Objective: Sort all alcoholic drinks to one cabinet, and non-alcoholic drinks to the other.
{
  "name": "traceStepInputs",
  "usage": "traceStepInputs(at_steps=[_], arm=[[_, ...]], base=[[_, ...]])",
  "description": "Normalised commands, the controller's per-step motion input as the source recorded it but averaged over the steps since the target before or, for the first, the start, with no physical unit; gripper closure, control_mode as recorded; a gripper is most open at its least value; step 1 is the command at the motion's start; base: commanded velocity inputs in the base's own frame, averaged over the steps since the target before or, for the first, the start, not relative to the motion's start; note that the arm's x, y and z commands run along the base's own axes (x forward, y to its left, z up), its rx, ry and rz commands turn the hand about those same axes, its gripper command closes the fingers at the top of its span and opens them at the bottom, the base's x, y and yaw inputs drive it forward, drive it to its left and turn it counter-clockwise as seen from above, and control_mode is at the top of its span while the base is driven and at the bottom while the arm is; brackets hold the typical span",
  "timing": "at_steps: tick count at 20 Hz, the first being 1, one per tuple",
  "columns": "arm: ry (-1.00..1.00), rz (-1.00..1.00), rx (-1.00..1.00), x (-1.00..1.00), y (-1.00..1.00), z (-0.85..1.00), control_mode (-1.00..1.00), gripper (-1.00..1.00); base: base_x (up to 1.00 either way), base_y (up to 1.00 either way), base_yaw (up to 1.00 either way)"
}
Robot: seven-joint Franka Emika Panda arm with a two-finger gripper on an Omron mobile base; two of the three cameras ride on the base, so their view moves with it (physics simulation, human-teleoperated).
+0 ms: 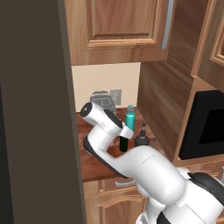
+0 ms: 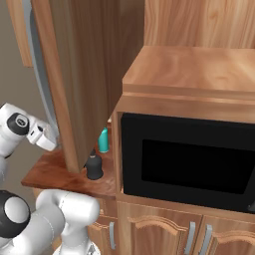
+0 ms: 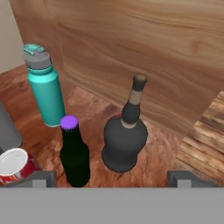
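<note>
- No brand, label or writing reads on any of the drinks; the bottles show plain surfaces, the can a patterned one.
- Landmark: the squat black bottle (image 3: 124, 142), upright on the wooden counter (image 3: 153, 164), thin neck topped by a brown stopper.
- Just beside it in the hand view, on that picture's left, stands the slim dark-green bottle (image 3: 74, 157) with its purple cap, a narrow gap between the two.
- Beyond the green one, farther from the camera, the teal bottle (image 3: 43, 92) with its grey cap stands well clear of the black bottle.
- The red soda can (image 3: 15, 166), silver top up, sits at the picture's left edge, past the green bottle.
- The gripper (image 3: 111, 179) has its jaws spread wide, empty, one tip outside the green bottle, the other beyond the black one.
- A tall wooden side panel (image 3: 144, 57) rises close behind the black bottle; the counter edge drops off to its right.
- A grey thing (image 3: 8, 127) crowds the far left.
- From the right base view, a black microwave (image 2: 189, 159) stands beyond the panel.
</note>
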Motion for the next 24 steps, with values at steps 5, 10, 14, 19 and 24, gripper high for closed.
traceStepInputs(at_steps=[5,10,14,19,24], arm=[[-0.10,-0.03,0.00,0.00,0.00,-0.03,-1.00,-1.00],[-0.08,0.00,-0.02,0.02,0.00,-0.10,-1.00,-1.00],[-0.01,-0.01,-0.03,0.05,0.00,-0.02,-1.00,-1.00],[0.00,-0.01,-0.03,0.13,0.00,-0.09,-1.00,-1.00],[0.01,-0.02,-0.02,0.20,0.00,-0.05,-1.00,-1.00]], base=[[0.00,0.00,0.00],[0.00,0.00,0.00],[0.00,0.00,0.00],[0.00,0.00,0.00],[0.00,0.00,0.00]])
